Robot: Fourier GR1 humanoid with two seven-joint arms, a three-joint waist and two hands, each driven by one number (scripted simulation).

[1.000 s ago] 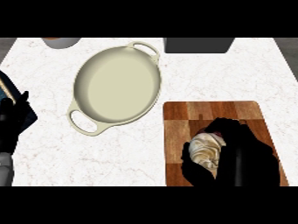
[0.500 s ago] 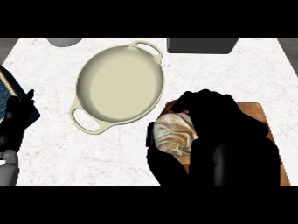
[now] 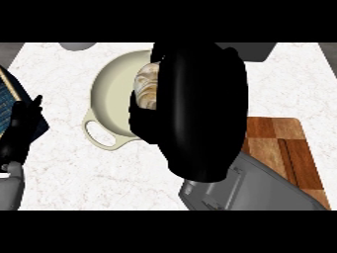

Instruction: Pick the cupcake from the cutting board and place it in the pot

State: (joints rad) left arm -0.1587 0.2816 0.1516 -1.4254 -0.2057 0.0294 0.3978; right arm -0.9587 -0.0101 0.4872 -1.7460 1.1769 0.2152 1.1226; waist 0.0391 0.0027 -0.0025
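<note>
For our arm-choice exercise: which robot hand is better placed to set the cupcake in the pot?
Right: the right robot hand holds the cupcake over the pot; the left robot hand rests open far left.

Single head view, steeply down onto the counter (image 3: 62, 178).
Placed above the near edge, facing down and forward; right hand (image 3: 200, 108) very close under the lens, filling the middle of the frame and covering part of the pot (image 3: 112, 96); cutting board (image 3: 273, 141) at the lower right, farther below.
</note>
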